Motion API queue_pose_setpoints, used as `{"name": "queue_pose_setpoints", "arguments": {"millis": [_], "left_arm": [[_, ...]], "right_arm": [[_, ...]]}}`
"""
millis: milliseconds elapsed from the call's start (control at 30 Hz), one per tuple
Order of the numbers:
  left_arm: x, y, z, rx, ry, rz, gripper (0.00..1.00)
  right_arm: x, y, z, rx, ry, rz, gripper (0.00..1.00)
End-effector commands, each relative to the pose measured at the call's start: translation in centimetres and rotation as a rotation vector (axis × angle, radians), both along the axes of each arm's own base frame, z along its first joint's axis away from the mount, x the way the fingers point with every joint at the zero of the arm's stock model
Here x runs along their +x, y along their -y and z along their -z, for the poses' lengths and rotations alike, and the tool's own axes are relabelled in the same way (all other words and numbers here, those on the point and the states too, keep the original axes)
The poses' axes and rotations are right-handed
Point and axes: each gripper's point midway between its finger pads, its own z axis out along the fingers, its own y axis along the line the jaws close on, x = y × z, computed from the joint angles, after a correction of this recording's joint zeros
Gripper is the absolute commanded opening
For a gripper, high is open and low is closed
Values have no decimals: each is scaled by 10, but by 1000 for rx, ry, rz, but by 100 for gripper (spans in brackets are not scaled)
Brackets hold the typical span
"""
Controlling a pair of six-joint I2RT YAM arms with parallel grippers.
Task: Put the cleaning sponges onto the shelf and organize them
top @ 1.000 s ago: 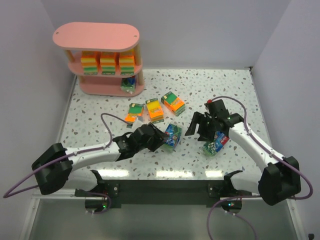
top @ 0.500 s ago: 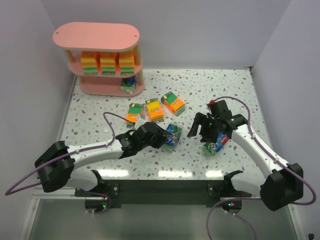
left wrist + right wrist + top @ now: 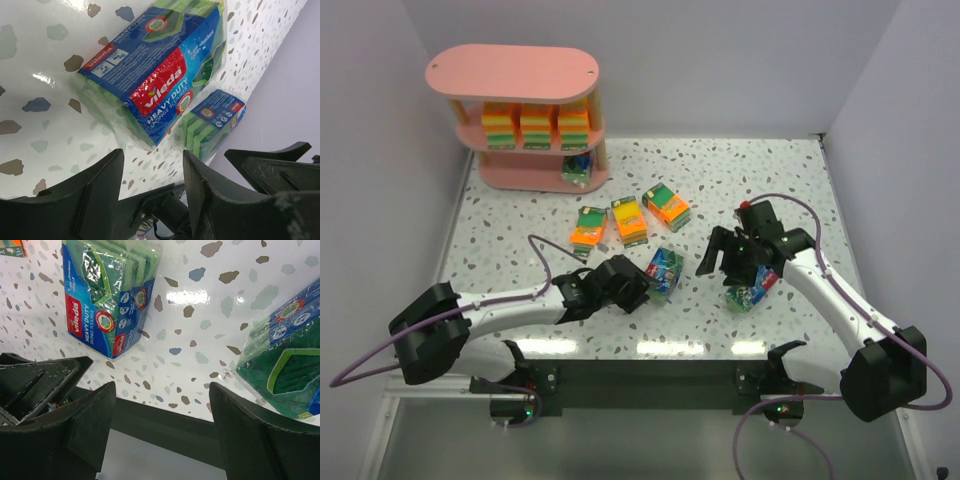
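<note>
You have one shelf (image 3: pixel 510 70) with three tiers. Count nine sponge packs in all: six orange, three blue-green. Three orange packs (image 3: pixel 535 127) stand on the middle tier and one blue-green pack (image 3: pixel 577 167) on the bottom tier. On the counter (image 3: pixel 800 190) you have three more orange packs (image 3: pixel 629 219) and two blue-green ones, one (image 3: pixel 665 270) left, one (image 3: pixel 750 290) right.

Speckled table (image 3: pixel 770 170) w/ pink shelf (image 3: pixel 512 72), 3 orange packs (image 3: pixel 629 219) & 2 blue packs (image 3: pixel 665 270).
</note>
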Motion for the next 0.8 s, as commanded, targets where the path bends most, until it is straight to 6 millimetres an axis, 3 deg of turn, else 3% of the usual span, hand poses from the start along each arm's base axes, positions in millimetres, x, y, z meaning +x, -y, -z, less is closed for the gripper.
{"name": "queue_pose_setpoints", "arguments": {"millis": [0,167,267,300,467,600,700,767], "left_arm": [[11,4,-6,-7,27,-40,56],[22,11,-1,-14,38,-43,56],[25,8,16,14,-1,-40,56],[28,11,13,-9,12,-43,55],[41,5,22,-1,20,-70,49],[45,5,23,-16,26,-64,30],[42,3,19,-23,33,-50,11],[35,1,14,-38,32,-33,4]], "right_arm": [[4,1,-11,2,41,-3,79],[2,3,-10,-6,42,-3,79],[1,4,-11,-9,43,-1,79],[1,4,-11,-9,45,-2,79],[0,6,-13,-11,54,-1,79],[-1,7,-13,-19,54,-5,79],[-2,8,-13,-23,57,-4,79],[-2,8,-13,-21,56,-6,79]]}}
